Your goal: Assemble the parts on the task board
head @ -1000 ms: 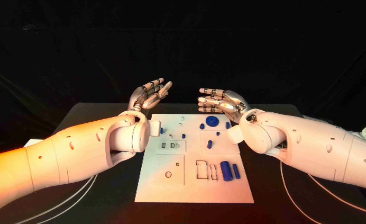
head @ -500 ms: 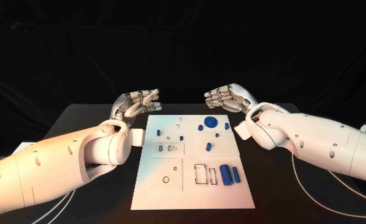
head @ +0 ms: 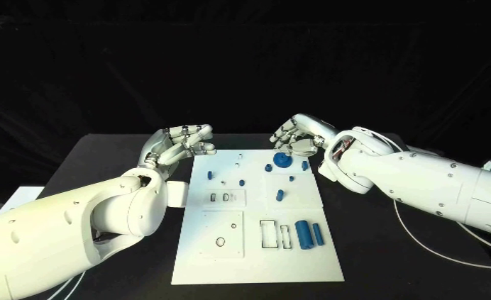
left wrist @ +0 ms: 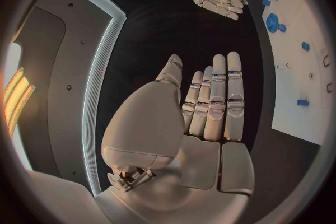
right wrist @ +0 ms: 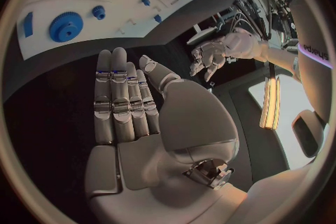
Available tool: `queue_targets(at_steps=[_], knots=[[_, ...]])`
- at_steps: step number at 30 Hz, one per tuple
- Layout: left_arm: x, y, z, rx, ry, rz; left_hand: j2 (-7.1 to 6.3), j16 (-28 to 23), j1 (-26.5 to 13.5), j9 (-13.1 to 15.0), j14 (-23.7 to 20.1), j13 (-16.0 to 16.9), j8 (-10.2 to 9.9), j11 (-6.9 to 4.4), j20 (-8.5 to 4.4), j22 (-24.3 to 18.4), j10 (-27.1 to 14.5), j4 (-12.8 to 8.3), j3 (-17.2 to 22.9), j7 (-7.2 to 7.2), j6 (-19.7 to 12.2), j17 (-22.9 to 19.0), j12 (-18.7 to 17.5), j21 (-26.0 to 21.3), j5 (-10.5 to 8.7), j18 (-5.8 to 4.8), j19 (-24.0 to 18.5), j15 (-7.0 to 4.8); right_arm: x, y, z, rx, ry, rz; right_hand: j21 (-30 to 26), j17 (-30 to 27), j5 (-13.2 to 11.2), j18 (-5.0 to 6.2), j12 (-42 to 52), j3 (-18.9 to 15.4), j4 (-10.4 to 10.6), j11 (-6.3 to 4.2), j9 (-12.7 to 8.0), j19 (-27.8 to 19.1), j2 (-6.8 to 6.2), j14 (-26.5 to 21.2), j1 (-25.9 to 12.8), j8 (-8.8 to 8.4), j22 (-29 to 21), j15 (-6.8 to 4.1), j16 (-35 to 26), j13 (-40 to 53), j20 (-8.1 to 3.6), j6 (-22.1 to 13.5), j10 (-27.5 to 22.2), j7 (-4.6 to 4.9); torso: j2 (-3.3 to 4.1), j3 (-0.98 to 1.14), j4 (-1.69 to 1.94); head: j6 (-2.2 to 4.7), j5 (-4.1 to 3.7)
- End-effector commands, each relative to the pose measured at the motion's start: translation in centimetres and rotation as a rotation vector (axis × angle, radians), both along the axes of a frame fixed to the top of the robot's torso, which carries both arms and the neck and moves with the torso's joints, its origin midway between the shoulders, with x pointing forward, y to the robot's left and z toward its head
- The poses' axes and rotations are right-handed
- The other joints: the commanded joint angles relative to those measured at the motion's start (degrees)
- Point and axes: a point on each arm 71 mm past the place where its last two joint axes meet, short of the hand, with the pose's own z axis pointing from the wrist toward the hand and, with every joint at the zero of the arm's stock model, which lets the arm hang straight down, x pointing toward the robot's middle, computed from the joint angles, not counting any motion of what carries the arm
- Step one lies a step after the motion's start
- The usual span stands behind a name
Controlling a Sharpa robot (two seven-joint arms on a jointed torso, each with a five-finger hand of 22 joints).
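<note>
- Left robot hand (head: 182, 142): empty, fingers extended side by side, hovering beside the task board (head: 256, 257), leaving the parts clear.
- Right robot hand (head: 300, 136): empty, fingers together, poised near the blue gear (head: 284, 160), seemingly its first pick.

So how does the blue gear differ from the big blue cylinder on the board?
The gear is a flat round disc with a toothed rim; the cylinder is a long smooth rod lying on its side. The gear sits at the far end of the board, close under the right hand; the cylinder lies near the front right, far from both hands. Both are blue and rest untouched.
</note>
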Motion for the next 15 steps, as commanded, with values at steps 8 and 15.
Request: queue_targets(at_steps=[8,15], knots=[[-1.8,-2.1,1.7,-0.054,-0.008,-0.121,0.23,0.4,-0.2,-0.1,0.7,-0.1,-0.6,0.16,-0.08,0.2,0.2,-0.3,-0.6,0.13,0.1,0.7,-0.7,0.5,-0.11,0.61,0.8,-0.09,0.1,0.7,0.2,-0.406,-0.096,-0.013,9.5,8.7,-0.2,0.57,-0.4,0.1,2.4,-0.64,-0.3,4.0,-2.01,4.5,-0.1,-0.62,5.4,-1.17,12.0,-0.3,-2.27,0.1,-2.0,-0.72,3.26,-0.29,1.58,0.46,-1.42],[-2.1,-2.4,2.3,-0.061,-0.011,-0.137,0.26,0.3,-0.4,-0.2,0.7,-0.1,-1.0,0.38,-0.07,0.3,-0.2,-0.4,-0.9,0.44,-0.3,1.2,-1.2,0.7,-0.11,0.55,0.9,0.01,0.2,1.3,0.1,-0.459,-0.094,-0.007,15.5,15.4,-0.4,0.64,-0.4,1.7,4.6,-0.33,-0.3,3.7,-3.29,4.1,0.1,-0.62,9.1,-1.10,21.6,-0.3,-2.08,-0.6,-4.2,-0.78,4.28,-0.20,2.03,0.55,-1.76]])
